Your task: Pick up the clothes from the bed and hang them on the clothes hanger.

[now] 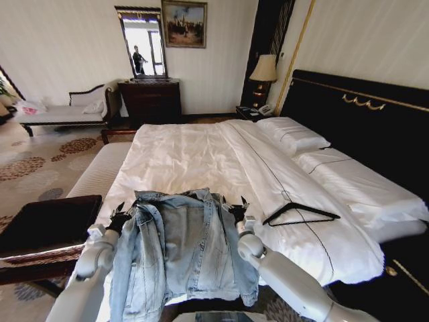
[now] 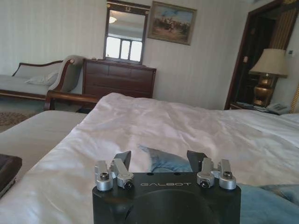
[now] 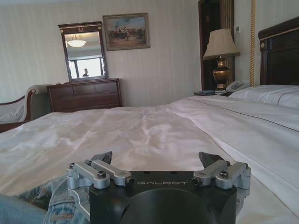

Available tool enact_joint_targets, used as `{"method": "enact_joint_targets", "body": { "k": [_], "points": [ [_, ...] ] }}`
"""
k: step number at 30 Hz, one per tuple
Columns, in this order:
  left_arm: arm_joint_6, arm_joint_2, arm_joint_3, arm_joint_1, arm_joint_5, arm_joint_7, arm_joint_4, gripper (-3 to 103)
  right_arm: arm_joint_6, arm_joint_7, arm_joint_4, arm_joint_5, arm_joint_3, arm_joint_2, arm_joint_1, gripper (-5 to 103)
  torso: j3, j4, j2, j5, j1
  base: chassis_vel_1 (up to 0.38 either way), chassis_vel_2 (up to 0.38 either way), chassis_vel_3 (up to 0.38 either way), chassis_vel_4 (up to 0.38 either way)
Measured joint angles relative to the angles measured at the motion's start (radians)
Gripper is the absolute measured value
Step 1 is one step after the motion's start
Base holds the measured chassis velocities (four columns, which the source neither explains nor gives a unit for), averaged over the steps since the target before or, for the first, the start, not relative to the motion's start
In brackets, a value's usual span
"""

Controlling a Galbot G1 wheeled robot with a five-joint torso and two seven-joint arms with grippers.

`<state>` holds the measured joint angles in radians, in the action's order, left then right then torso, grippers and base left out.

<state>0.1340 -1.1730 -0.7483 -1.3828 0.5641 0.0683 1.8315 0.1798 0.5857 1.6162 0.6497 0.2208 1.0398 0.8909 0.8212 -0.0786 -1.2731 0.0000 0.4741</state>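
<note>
The light-blue denim jacket [image 1: 181,248] lies at the white bed's [image 1: 194,157] near side edge between the spread left gripper [image 1: 123,213] and right gripper [image 1: 234,206], seemingly untouched; the thin black hanger [image 1: 299,214] rests nearer the right edge.

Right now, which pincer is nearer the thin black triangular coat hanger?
The right pincer, at the light-blue denim jacket's far corner; the hanger lies on its side.

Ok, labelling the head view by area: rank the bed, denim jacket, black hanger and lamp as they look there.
1. bed
2. denim jacket
3. black hanger, a thin outline
4. lamp, though it stands farthest away
</note>
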Motion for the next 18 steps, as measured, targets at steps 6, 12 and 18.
{"method": "enact_joint_targets", "body": {
  "k": [6,12,18],
  "points": [
    [-0.01,-0.043,-0.036,-0.059,-0.009,-0.009,0.138,89,-0.001,-0.004,0.029,0.073,-0.035,-0.01,0.008,100,0.0,-0.0001,0.0,0.0,0.0,0.0,0.0,0.0,0.0],
    [-0.023,-0.076,-0.094,-0.091,0.01,-0.02,0.229,100,0.04,-0.069,0.089,0.17,-0.149,-0.055,0.072,100,0.0,-0.0008,0.0,-0.0001,0.0,0.0,0.0,0.0,0.0],
    [-0.078,-0.14,-0.226,-0.181,-0.033,-0.024,0.301,100,0.137,-0.284,0.131,0.191,-0.216,-0.096,0.13,100,0.0,0.0001,0.0,0.0001,0.0,0.0,0.0,0.0,0.0]
  ]
}}
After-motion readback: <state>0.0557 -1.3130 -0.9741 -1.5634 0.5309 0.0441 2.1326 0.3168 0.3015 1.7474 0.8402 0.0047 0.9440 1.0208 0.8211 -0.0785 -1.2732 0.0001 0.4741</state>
